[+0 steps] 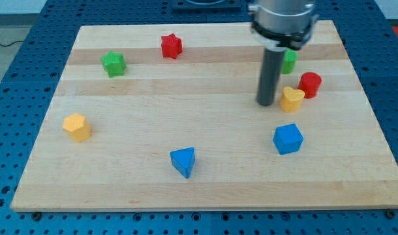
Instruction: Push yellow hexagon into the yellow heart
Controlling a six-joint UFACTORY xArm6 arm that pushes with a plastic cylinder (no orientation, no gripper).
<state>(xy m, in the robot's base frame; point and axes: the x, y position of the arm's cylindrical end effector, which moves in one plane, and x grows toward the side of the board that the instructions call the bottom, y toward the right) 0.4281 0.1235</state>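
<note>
The yellow hexagon lies near the left edge of the wooden board. The yellow heart lies at the right side, touching or almost touching a red cylinder. My tip rests on the board just left of the yellow heart, a small gap apart. It is far to the right of the yellow hexagon.
A green block sits behind the rod at the upper right. A blue cube lies below the heart, a blue triangle at bottom centre, a red star at top centre, a green star at upper left.
</note>
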